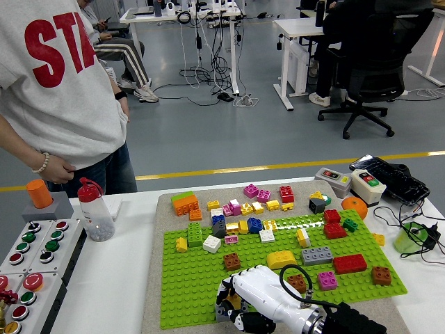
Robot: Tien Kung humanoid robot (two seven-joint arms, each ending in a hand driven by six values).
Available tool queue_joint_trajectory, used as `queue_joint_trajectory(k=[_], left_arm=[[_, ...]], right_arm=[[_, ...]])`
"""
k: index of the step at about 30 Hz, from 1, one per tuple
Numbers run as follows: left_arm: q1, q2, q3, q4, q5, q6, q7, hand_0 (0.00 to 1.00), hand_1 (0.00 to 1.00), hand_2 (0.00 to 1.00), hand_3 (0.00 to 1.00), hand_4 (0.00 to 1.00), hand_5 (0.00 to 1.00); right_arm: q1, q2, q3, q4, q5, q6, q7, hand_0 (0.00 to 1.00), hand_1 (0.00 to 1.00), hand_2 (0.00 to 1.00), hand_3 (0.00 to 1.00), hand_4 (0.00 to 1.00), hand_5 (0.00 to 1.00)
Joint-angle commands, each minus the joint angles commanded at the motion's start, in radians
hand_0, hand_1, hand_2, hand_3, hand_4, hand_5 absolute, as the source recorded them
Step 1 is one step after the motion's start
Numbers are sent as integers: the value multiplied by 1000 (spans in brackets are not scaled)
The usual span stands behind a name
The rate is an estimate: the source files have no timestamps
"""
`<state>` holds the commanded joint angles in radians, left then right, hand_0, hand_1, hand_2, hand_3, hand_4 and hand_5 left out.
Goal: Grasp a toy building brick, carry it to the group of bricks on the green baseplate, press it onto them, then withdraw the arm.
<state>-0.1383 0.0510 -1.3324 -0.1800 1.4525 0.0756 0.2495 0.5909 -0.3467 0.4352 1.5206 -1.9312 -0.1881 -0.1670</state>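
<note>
One brick (233,302), yellowish and mostly hidden, is clasped by the curled fingers of the right hand (252,300) at the green baseplate's (188,285) near edge; bare studs are left open beside it.

Yellow brick (235,302) at green baseplate (188,278) near edge — hand-covered

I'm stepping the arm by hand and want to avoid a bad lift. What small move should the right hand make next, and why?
Probably finish pressing the brick down, then open the fingers and withdraw. The right hand is curled over a brick at the green baseplate's near edge, fingers around it, but the grip is mostly hidden; the brick is already at its place on a grey one, so it should be pressed and released there, not lifted and carried farther back.
</note>
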Motion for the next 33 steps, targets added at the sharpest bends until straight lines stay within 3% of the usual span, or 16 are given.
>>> queue_joint_trajectory(k=[17, 26, 28, 33], left_arm=[[-4, 1, -1, 0, -4, 0, -1, 659, 687, 675, 579, 293, 998], [-4, 1, -1, 0, -5, 0, -2, 659, 686, 675, 579, 293, 998], [-5, 1, -1, 0, -5, 0, -2, 659, 685, 675, 579, 294, 998], [-6, 2, -2, 0, -5, 0, -3, 659, 685, 675, 579, 294, 998]], right_arm=[[-1, -4, 35, 40, -28, -7, -4, 472, 546, 558, 546, 362, 214], [-18, -18, 104, 73, -13, -116, 87, 418, 514, 544, 544, 360, 218], [-27, -21, 132, 70, -12, -130, 92, 461, 541, 554, 551, 362, 218], [-53, -37, 198, 45, -23, -136, 73, 461, 541, 554, 551, 362, 218]])
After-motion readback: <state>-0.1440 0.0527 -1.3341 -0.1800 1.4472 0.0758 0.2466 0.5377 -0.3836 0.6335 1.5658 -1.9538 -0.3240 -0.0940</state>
